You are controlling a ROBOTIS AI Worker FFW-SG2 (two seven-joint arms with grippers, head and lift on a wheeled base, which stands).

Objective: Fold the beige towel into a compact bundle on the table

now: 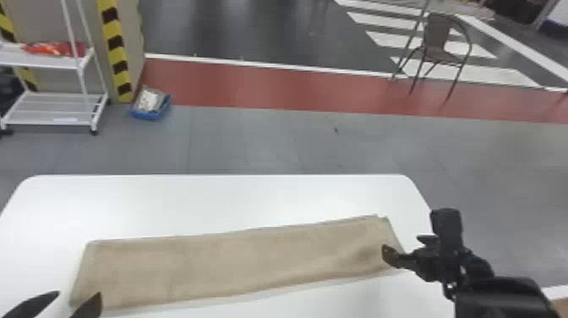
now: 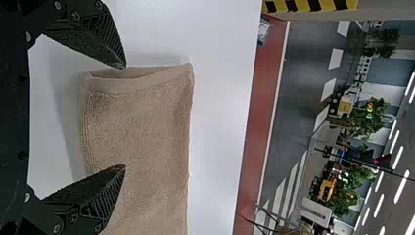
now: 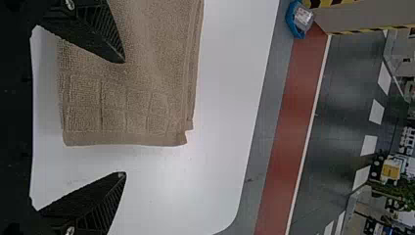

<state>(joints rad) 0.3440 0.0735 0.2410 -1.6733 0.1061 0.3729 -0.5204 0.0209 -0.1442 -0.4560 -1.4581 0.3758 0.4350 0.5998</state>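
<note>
The beige towel (image 1: 236,266) lies as a long, flat folded strip across the white table. At its left end my left gripper (image 1: 78,301) is open at the near corner; in the left wrist view, that gripper (image 2: 125,116) has its fingers spread across the towel's end (image 2: 142,122). My right gripper (image 1: 403,249) stands open at the towel's right end. Seen from the right wrist, this gripper (image 3: 124,117) has one finger over the towel (image 3: 132,93) and the other beyond its end edge, above bare tabletop.
The white table (image 1: 211,198) has rounded far corners, with bare surface beyond the towel. Farther off on the floor are a white rack (image 1: 55,63), a blue bin (image 1: 151,103) and a chair (image 1: 439,46).
</note>
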